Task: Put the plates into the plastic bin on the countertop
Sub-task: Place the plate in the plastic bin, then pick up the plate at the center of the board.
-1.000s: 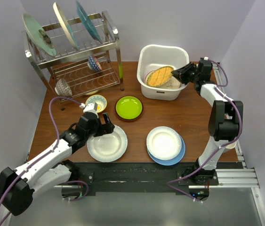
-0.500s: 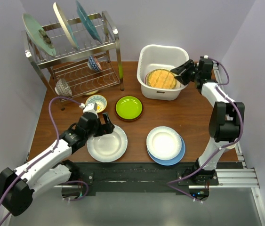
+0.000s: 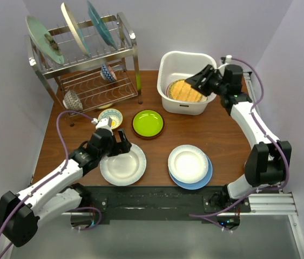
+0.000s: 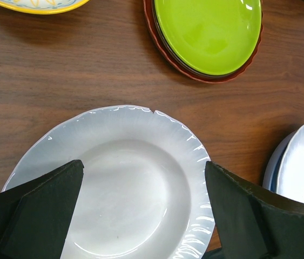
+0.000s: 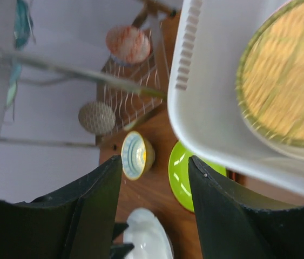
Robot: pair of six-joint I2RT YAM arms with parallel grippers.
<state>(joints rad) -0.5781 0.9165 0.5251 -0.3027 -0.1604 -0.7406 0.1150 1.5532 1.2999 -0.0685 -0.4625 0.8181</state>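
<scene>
Partly done: yellow woven plate [image 3: 186, 90] is laid in plastic bin [image 3: 161, 73]; other plates remain outside.
Top: white plate [image 3: 122, 164] and lime green plate [image 3: 148, 122] left on table [image 3: 222, 129]. Left wrist: left gripper [image 4: 143, 167] spread wide over white plate, nothing clamped. Right wrist: right gripper [image 5: 154, 162] parted, empty, by bin.

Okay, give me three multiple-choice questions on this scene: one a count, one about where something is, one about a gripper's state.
1. How many plates stand in the top tier of the dish rack? A three; B one; C five.
2. Where is the yellow woven plate? A on the dish rack; B in the plastic bin; C on the floor.
3. The right gripper is: A shut on a plate; B out of view; C open, empty.
Answers: A, three stand tilted in its slots; B, it lies inside the tub; C, its fingers stand apart with nothing between.
</scene>
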